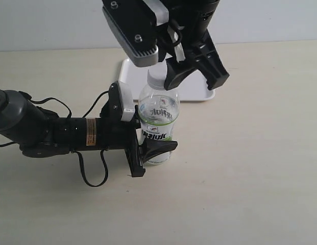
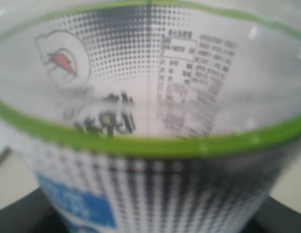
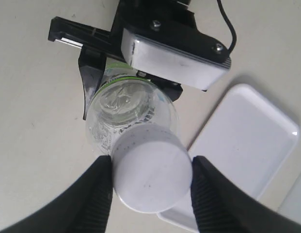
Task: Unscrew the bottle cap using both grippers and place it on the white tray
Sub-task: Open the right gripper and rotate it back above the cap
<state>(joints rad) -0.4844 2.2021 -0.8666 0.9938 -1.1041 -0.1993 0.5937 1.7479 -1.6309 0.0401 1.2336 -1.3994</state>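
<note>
The clear bottle stands upright on the table, its white-and-green label filling the left wrist view. My left gripper reaches in from the left and is shut on the bottle's lower body. Its dark fingers show only at the picture's corners. The white bottle cap sits on the neck. My right gripper comes down from above, and its ribbed fingers press the cap from both sides. The white tray lies just behind the bottle.
The left arm and its looping black cable lie across the table's left side. The right arm's camera housing hangs over the bottle and hides part of the tray. Bare beige table surrounds the bottle.
</note>
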